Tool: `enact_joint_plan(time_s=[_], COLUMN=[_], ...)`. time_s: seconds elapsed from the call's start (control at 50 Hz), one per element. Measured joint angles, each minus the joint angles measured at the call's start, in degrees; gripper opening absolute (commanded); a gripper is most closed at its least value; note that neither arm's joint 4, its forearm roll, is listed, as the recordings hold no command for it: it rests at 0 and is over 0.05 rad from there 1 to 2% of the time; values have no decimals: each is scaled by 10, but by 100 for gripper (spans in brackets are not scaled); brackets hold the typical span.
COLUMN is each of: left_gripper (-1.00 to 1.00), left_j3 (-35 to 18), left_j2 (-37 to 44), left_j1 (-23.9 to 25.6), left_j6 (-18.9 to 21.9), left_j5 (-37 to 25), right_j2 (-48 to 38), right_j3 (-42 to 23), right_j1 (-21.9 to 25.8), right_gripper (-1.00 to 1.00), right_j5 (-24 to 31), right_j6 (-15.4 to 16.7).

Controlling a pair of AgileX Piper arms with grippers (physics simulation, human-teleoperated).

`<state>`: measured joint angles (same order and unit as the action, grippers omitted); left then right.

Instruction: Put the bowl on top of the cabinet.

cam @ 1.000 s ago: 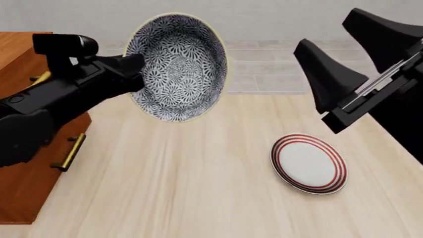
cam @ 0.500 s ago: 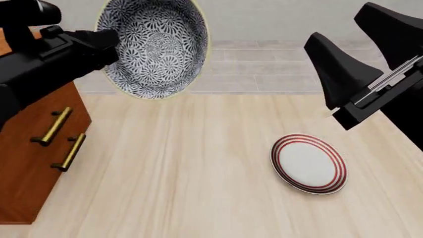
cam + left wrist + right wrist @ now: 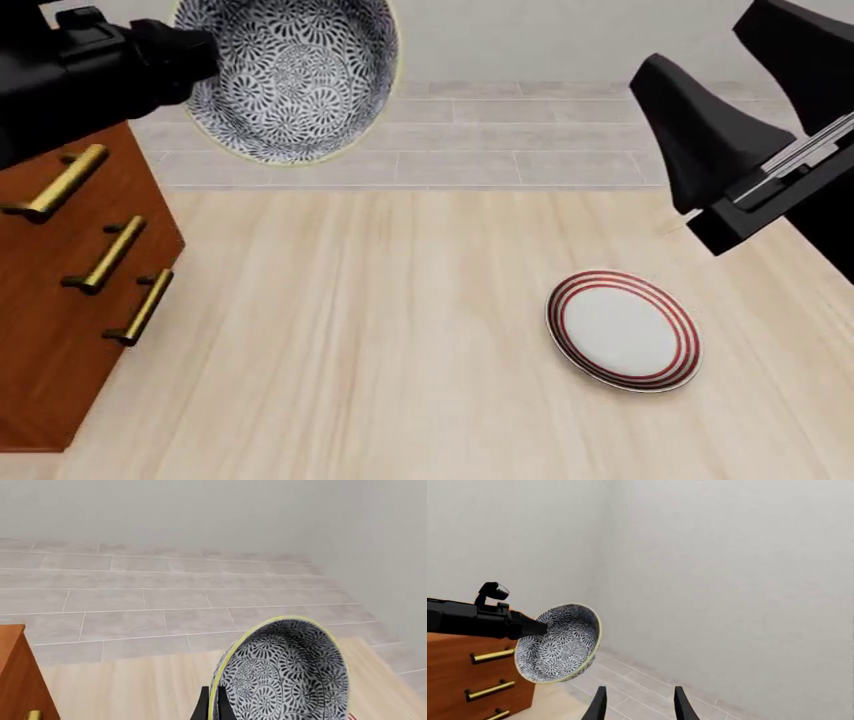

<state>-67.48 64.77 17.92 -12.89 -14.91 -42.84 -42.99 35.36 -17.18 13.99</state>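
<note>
One cabinet [image 3: 67, 300] stands at the far left of the front view, its front carrying three brass handles [image 3: 104, 255] stacked one below another; the right wrist view shows the same three, while the left wrist view catches only a corner of the wood and the tip of one handle. Above the cabinet's right edge the left gripper [image 3: 200, 55] has its jaws closed on the rim of the one bowl [image 3: 287, 75], which hangs in the air tipped on edge, its patterned inside facing the front camera, clear of both cabinet and worktop [image 3: 374, 350]. The left wrist view looks at a slant into the patterned bowl, with a dark finger [image 3: 203, 711] on the near side of the rim; the right wrist view alone shows the whole left arm from the side, reaching out over the cabinet top with the bowl at its tip. Right of centre on the worktop lies one red-ringed plate [image 3: 623, 328], seen whole only from the front. At the far right the right gripper [image 3: 727, 100] is raised well above the plate, jaws spread wide with nothing between them; its own camera shows two bare fingertips [image 3: 599, 705] apart.
</note>
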Motion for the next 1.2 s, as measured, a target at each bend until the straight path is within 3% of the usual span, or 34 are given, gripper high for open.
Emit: enact_joint_plan(time_s=[0.4, 0.72, 0.9, 1.2], left_gripper=[-100, -100, -100, -100], left_j3=[-64, -92, -110, -121], left_j2=[52, 74, 81, 51], left_j1=[-36, -43, -62, -147], left_j6=[-5, -14, 0, 55], left_j5=[-89, -127, -157, -190], right_j2=[1, 2, 2, 6], right_j3=[-2, -4, -5, -5], right_j1=[-4, -3, -3, -2], right_gripper=[100, 100, 100, 100], right_j5=[2, 3, 4, 7], right_j6=[-1, -1, -2, -2])
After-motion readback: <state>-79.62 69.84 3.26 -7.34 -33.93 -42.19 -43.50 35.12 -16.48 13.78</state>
